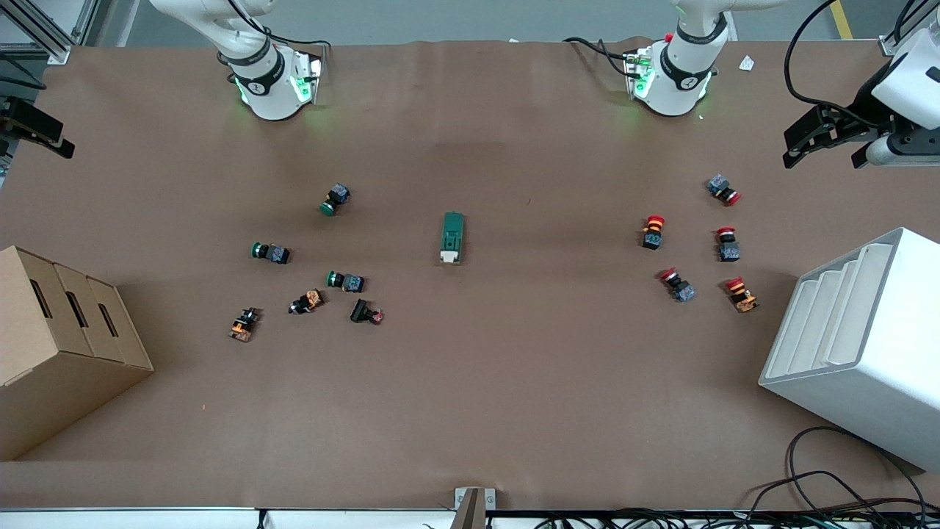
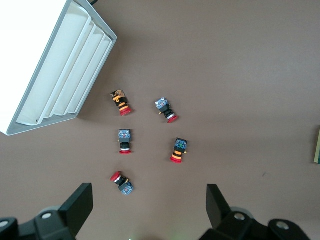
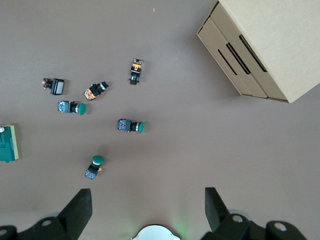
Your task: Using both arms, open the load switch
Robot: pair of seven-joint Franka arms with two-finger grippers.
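Low in the front view, at the table's (image 1: 470, 411) two ends, stand a cardboard box (image 1: 59, 330) at the right arm's end and a white rack (image 1: 844, 345) at the left arm's end. Both are well apart from the work.

Higher in the frame lie two scatters of push buttons. The green buttons (image 1: 345, 281) are toward the right arm's end and the red buttons (image 1: 653, 231) toward the left arm's end.

Between the scatters, at mid-frame, the switch (image 1: 452, 237) lies flat and alone. Its long axis runs up and down the frame, toward the front camera, with the white lever (image 1: 449, 256) at the nearer end. It sits about midway between the two bases, so neither arm looks clearly nearer. Each must reach inward from its own end.

The brown cover looks flat and matte, so the block may slide if only one side is pushed. There is bare surface all round the switch, which gives room to come down on either end.

Farthest up, both arms wait high at the frame's outer edges. The left gripper (image 2: 149, 200) hangs over the red buttons, fingers spread wide and empty, with the switch just showing at that view's edge. The right gripper (image 3: 147, 202) hangs over the green buttons, likewise wide and empty.
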